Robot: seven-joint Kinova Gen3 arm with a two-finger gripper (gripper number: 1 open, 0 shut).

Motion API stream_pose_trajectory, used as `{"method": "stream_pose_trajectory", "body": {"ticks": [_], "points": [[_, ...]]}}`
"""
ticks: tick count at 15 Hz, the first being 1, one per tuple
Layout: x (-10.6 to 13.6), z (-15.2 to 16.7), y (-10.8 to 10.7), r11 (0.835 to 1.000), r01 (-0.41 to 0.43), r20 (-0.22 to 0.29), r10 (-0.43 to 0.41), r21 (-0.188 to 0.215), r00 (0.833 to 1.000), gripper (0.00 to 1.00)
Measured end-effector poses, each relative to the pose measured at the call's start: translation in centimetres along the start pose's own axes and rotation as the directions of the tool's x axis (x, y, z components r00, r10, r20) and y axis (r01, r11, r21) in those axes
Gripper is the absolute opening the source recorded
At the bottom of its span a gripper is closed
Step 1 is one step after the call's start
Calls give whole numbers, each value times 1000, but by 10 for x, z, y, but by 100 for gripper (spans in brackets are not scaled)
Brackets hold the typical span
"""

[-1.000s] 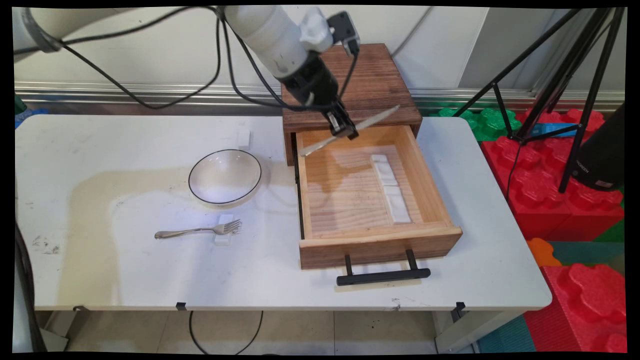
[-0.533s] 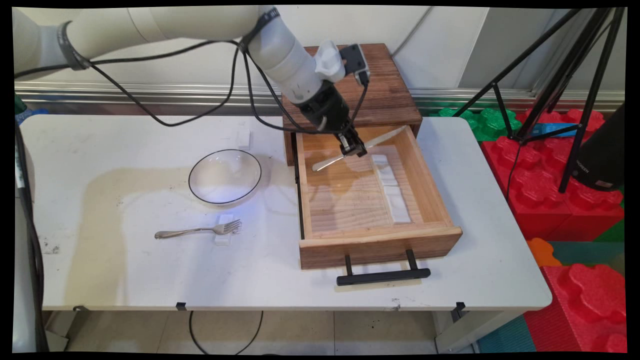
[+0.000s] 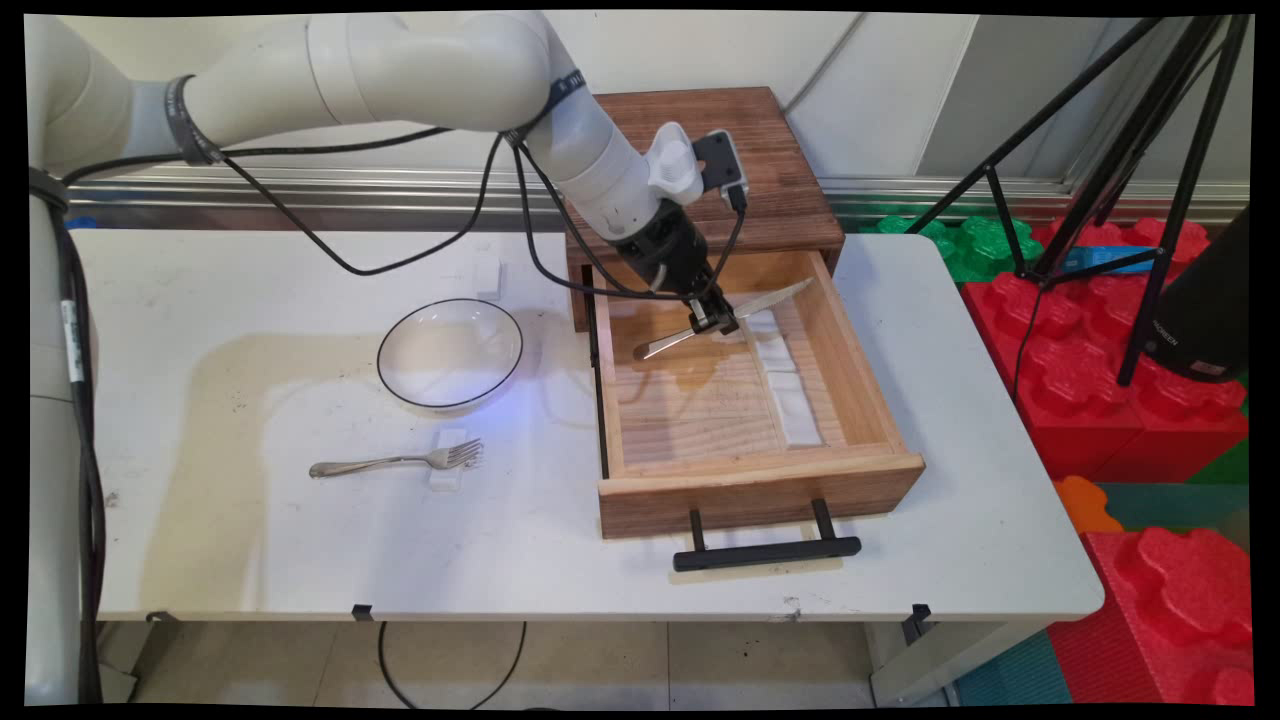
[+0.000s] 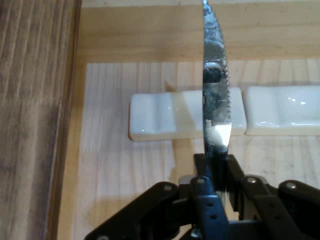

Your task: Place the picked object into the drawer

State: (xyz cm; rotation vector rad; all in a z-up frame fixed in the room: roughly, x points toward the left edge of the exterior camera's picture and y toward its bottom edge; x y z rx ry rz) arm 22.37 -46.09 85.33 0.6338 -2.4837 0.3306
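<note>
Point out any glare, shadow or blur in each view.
Main view: the gripper and knife cast a soft shadow on the drawer floor; the glass bowl shows faint reflections. Hand view: glare on the knife blade above the white rests; the image is sharp.

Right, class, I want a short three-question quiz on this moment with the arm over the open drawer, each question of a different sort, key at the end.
1. True or false: the gripper is shut on a knife above the open wooden drawer.
2. Multiple choice: what lies on the white table, nearer the camera than the glass bowl? A) a spoon B) a fork C) a cup
3. Fill in: in the hand view, the knife's serrated blade crosses over a white ____ on the drawer floor.

Key: 1 true; 2 B; 3 rest, one of two lying end to end beside the other rest.
</note>
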Motion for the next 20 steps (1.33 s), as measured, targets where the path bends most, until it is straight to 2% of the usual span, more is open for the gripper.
{"method": "stream_pose_trajectory", "body": {"ticks": [12,13,20], "points": [[-9,44,-6,1000,-22,24,22,-9,999,0],[-10,45,-6,1000,-22,25,22,-10,999,100],[-11,49,-7,1000,-26,26,26,-2,999,100]]}}
